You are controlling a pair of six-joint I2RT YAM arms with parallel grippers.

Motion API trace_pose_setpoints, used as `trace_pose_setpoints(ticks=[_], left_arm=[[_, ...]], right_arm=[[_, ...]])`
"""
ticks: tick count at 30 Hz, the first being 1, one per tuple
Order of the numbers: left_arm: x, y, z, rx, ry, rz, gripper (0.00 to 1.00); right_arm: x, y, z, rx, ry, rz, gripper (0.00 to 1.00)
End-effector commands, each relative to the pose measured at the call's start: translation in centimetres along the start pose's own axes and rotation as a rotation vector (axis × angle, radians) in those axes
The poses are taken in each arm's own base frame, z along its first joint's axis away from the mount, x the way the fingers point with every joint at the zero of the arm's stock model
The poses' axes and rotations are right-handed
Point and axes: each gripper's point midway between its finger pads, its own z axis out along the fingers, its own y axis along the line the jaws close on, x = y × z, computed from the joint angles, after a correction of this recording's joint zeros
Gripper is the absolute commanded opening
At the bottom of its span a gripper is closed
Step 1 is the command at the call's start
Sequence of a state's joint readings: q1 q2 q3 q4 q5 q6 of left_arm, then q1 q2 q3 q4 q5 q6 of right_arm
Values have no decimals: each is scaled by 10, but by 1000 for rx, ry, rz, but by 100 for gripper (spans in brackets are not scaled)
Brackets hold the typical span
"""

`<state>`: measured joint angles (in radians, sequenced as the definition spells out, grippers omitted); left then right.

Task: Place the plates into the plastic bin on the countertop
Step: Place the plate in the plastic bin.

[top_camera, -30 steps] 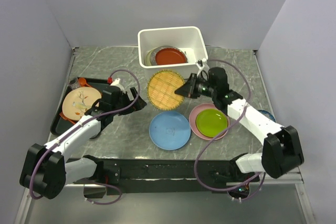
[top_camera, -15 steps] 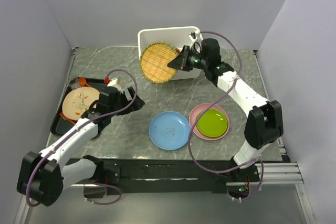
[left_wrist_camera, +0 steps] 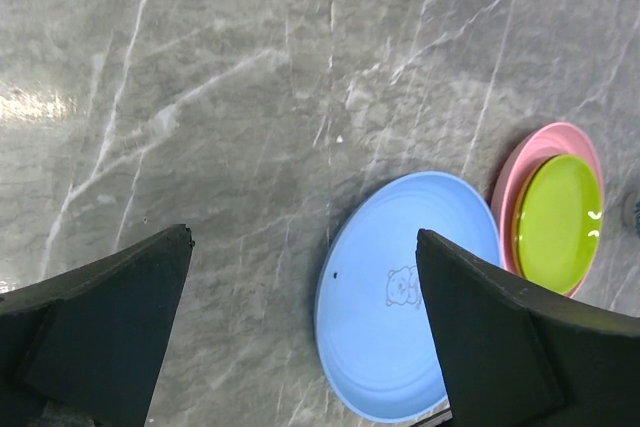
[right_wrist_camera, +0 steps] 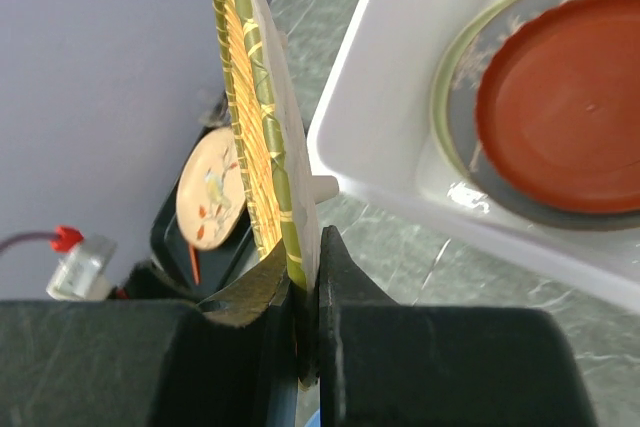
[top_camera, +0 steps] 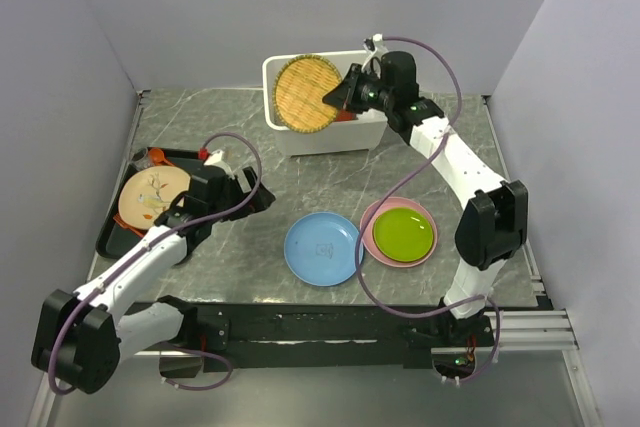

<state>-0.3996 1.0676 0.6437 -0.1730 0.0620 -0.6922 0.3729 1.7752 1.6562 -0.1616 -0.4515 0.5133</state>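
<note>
The yellow woven plate (top_camera: 305,94) is in the air, standing steeply on edge, its rim pinched by the right gripper (top_camera: 338,99). It hangs over the left part of the white bin (top_camera: 330,135), which stands at the back of the dark grey, white-veined countertop (top_camera: 300,177). Inside the bin a red plate (right_wrist_camera: 570,107) lies flat on a grey plate (right_wrist_camera: 460,117), whose pale rim shows around it. Nearer the front, a blue plate (top_camera: 323,248) with a faint bear figure lies flat on the countertop. Just to its right, a lime green plate (top_camera: 404,233) sits stacked on a pink plate (top_camera: 372,219).
</note>
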Motion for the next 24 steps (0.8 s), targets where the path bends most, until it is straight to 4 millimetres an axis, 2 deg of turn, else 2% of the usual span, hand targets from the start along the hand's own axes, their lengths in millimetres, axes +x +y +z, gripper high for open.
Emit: trace_pose_setpoints(ticks=[1,10,11,19,24], left_arm=[[-8,-17,5,50,-11,23,99],[-10,-10,-1,9,-33,24,99],[-9,-9,-2,5,-32,24,99],[-7,-5,-2,-11,-35,17,99],[-5,-5,0,-6,-29,15,99]], right_arm=[[-56,9,-6,12,-131,-73,0],[-70,-11,13,45,-153,-51,0],[-71,-18,16,57,-154,-43,0],[-96,-27,32,91,-215,-44,0],[-99,-33,39,107,-218,-46,0]])
